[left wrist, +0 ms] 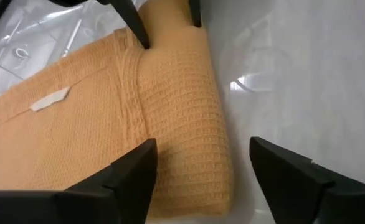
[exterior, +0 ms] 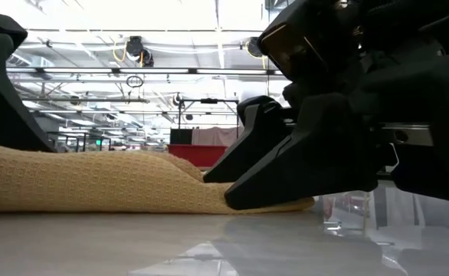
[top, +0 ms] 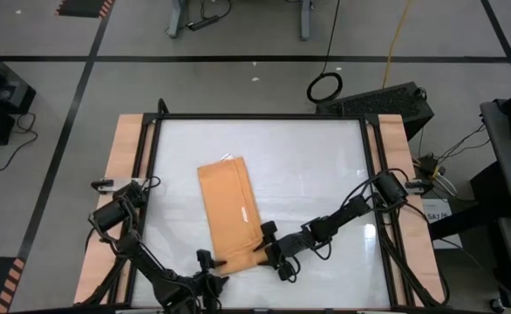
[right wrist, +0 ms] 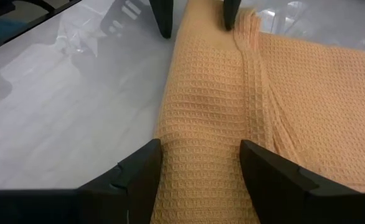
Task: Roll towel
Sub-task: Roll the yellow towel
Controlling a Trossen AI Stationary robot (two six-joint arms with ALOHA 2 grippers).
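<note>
The orange-tan towel (top: 229, 205) lies flat on the white tabletop, its white tag (left wrist: 50, 99) facing up. Its near end is turned over into a low roll (left wrist: 182, 124). My left gripper (left wrist: 201, 174) stands open at the roll's left end: one finger is over the flat cloth and the other over bare table, with a gap to the roll. My right gripper (right wrist: 201, 168) is at the roll's right end, part open around it. In the low view, the right gripper's dark fingers (exterior: 286, 169) cover the towel's end. My right gripper has the towel's rolled near end (right wrist: 201, 143) between its two fingers, one on the roll's outer side and one at the seam where the roll meets the flat cloth. The fingers slant down from the table's right and lie across the roll. The roll rests on the table.
Bare white tabletop (top: 316, 174) lies left and right of the towel. Black frame bars and wooden side rails (top: 125, 174) border the table. Cables trail by both arm bases, and a black case (top: 386, 100) stands beyond the far right corner.
</note>
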